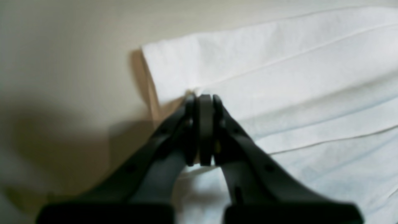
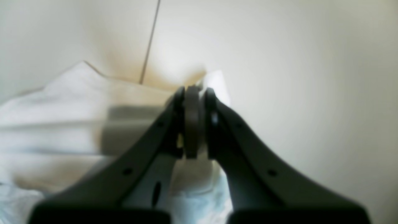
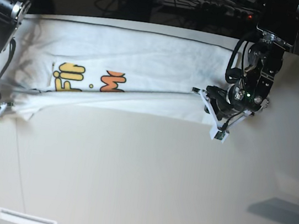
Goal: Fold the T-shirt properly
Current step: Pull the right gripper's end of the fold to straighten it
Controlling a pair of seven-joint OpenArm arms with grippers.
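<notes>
Nearest the camera, a broad stretch of pale, smooth tabletop (image 3: 145, 184) lies bare, crossed by a thin seam at the left. Just beyond it, the near folded edge of the large white short-sleeved cloth T-shirt with orange and yellow cartoon lettering (image 3: 117, 63) is held at both ends. At the left of the base view, the black two-fingered right gripper (image 2: 192, 93) is pinched on a corner of the cloth, its jaws pressed together with white fabric between them. At the right, the black two-fingered left gripper (image 1: 202, 99) is likewise clamped on the fold's edge, though the wrist view is blurred and how many layers are caught cannot be told. The shirt is spread lengthwise across the far half of the table, its near portion doubled over so that the lettering is partly covered.

A lengthwise fold appears to be in hand, with the edge gripped at both ends. The next move would call for both ends to be carried together at even height, so that the cloth stays taut and the crease straight, before release.
</notes>
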